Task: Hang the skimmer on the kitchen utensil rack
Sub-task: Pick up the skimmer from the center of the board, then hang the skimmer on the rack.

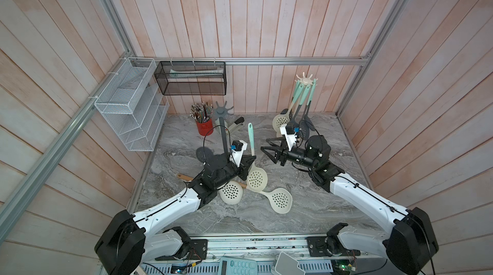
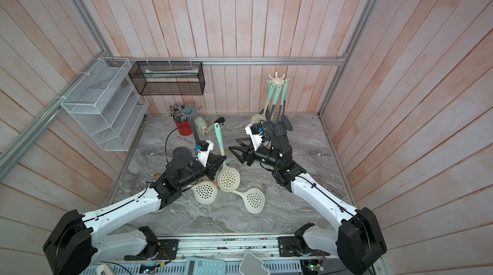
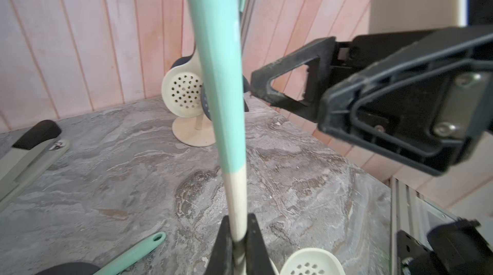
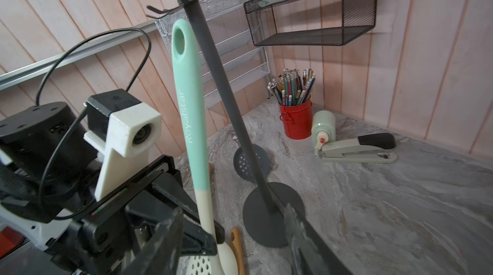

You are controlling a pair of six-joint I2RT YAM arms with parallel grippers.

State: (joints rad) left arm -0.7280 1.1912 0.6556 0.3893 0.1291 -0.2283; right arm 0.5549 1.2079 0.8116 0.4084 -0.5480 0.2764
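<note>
The skimmer has a mint handle and a cream perforated head. It stands nearly upright, hanging hole at the top, in both top views. My left gripper is shut on its cream neck. My right gripper is open just right of the handle, touching nothing; its fingers stand wide apart. A grey utensil rack with bare hooks rises behind the left arm, its pole close beside the handle. A cream rack at the back right carries several utensils.
Two more cream skimmers and a wooden handle lie by the left arm. A grey skimmer lies near the grey rack's base. A red pencil cup and a stapler sit at the back; wire baskets hang on the wall.
</note>
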